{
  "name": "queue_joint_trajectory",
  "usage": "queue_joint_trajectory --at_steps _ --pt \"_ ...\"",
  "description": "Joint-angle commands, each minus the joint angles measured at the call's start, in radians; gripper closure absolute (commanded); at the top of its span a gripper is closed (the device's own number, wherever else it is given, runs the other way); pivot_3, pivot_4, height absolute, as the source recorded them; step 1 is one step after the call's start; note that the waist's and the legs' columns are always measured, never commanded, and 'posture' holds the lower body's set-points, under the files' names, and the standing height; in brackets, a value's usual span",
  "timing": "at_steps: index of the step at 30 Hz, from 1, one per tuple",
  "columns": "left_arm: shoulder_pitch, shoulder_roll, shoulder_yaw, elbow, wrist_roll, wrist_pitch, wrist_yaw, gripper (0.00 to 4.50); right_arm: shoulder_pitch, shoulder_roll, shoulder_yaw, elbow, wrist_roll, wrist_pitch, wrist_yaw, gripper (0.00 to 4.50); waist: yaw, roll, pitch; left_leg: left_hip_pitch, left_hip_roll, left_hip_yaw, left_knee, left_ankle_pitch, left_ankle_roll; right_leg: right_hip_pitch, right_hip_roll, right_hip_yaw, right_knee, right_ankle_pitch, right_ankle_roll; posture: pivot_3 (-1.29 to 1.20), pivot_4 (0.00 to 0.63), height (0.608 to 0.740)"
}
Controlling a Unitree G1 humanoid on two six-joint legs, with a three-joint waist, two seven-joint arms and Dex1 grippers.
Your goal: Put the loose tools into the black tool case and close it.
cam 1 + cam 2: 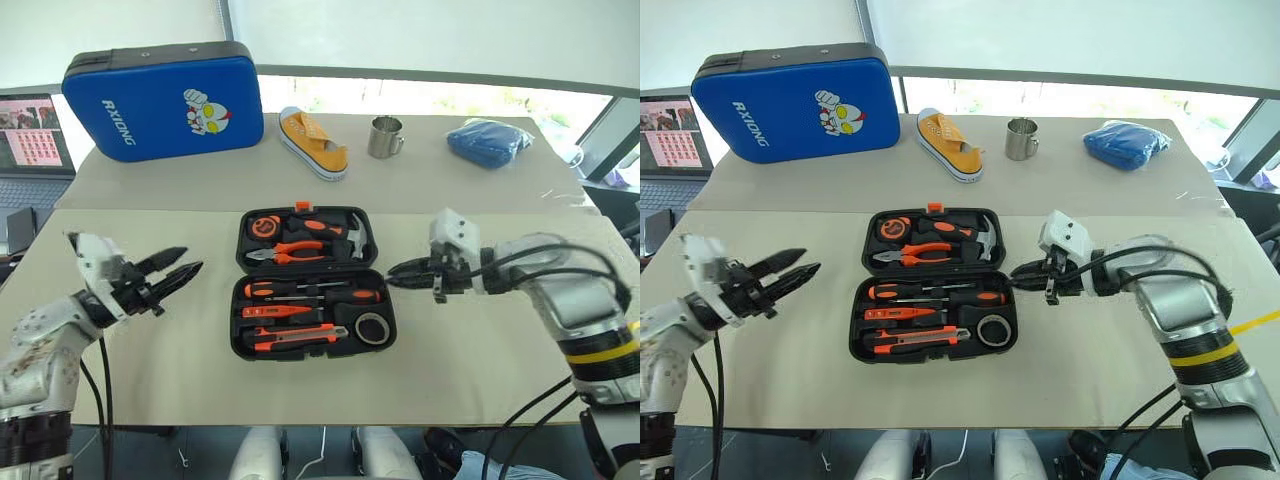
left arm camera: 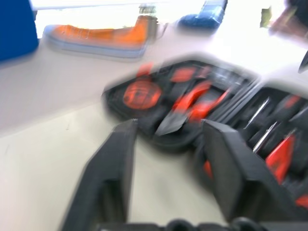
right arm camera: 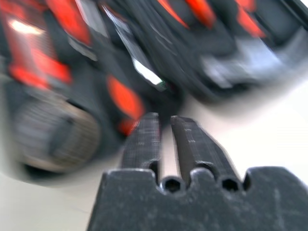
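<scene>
The black plastic clamshell tool case (image 1: 313, 283) is seen open at the table's (image 1: 480, 360) middle, tools slotted. The left gripper (image 1: 178, 270) is held level left of it, fingers apart, empty. The right gripper (image 1: 396, 271) is angled down at the case's right edge, fingers together, empty.

Silver arms, black cables, yellow band, black-fingered left end effector (image 1: 175, 272)

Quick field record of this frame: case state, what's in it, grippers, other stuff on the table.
case: black tool case lies open, flat on the table
near half: screwdrivers, utility knife, tape roll
far half: pliers, hammer, tape measure
left gripper: open, empty, left of case
right gripper: shut, empty, at case's right edge
table back: blue case, yellow shoe, metal mug, blue cloth
</scene>
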Motion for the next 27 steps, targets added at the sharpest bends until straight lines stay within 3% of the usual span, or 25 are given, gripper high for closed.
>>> queue_joint_trajectory --at_steps 1,6,11,19,27 --pt "-0.063 0.000 -0.055 0.009 0.057 0.046 0.046 4.37 -0.038 0.080 -0.005 0.105 -0.068 -0.162 -0.088 4.50 -0.002 0.000 0.000 0.000 0.000 0.000 0.000 0.000 0.000 0.000 0.000 0.000 0.000 0.000 0.000 0.00 0.150 0.740" --pt "-0.100 -0.027 -0.139 -0.017 0.059 0.094 0.012 4.46 -0.080 0.161 0.020 0.212 -0.104 -0.212 -0.077 4.50 -0.004 0.000 0.000 0.000 0.000 0.000 0.000 0.001 -0.001 -0.001 -0.001 0.001 0.007 0.000 0.000 0.00 0.150 0.740" --pt "-0.166 -0.073 -0.201 0.027 0.096 0.074 0.005 4.46 -0.080 0.210 0.028 0.196 -0.107 -0.223 -0.055 4.50 -0.002 0.000 0.000 0.000 0.000 -0.001 0.000 0.001 -0.002 -0.001 0.000 0.000 0.007 0.000 0.000 0.00 0.150 0.740" --pt "-0.179 -0.095 -0.244 0.035 0.124 0.077 -0.040 4.46 0.044 0.152 0.021 -0.011 -0.072 -0.117 0.016 4.50 0.003 0.000 0.000 0.000 -0.001 -0.001 0.000 0.001 -0.002 0.000 -0.001 0.000 0.008 0.000 0.000 0.00 0.150 0.740" --pt "-0.130 -0.072 -0.214 -0.021 0.094 0.121 -0.061 4.46 0.130 0.119 -0.011 -0.099 -0.092 -0.079 -0.017 4.50 0.000 0.000 0.000 0.002 -0.001 -0.003 0.000 0.001 -0.001 0.000 0.000 0.000 0.007 0.000 0.000 0.00 0.150 0.740"
